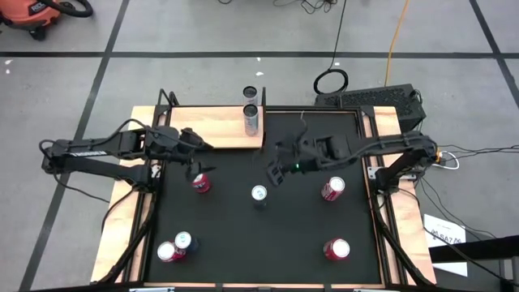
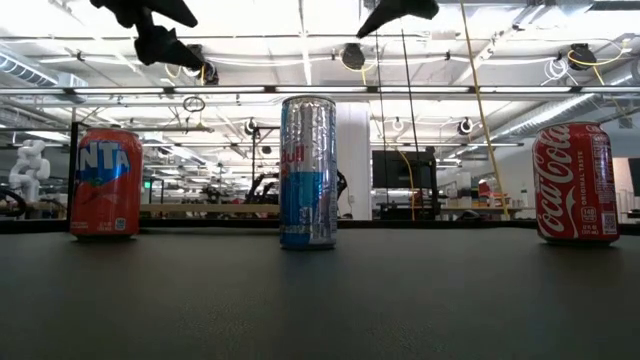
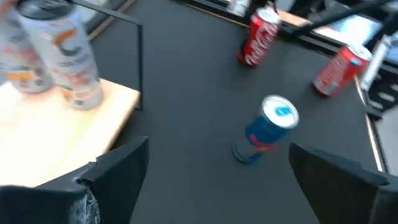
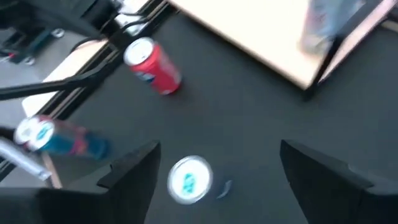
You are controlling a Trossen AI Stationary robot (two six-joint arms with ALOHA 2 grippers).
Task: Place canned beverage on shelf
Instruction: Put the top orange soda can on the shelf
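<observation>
Blue-silver can (image 1: 259, 194) stands upright under the right gripper (image 1: 280, 172), fingers spread and empty; an off-centre descent could topple it short of the shelf (image 1: 212, 127)

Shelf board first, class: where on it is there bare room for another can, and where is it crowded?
The shelf is bare along its whole stretch from its left end to the two silver cans, which crowd its right end. On the black mat, the front centre lies open between the can pair at front left and the red can at front right.
</observation>
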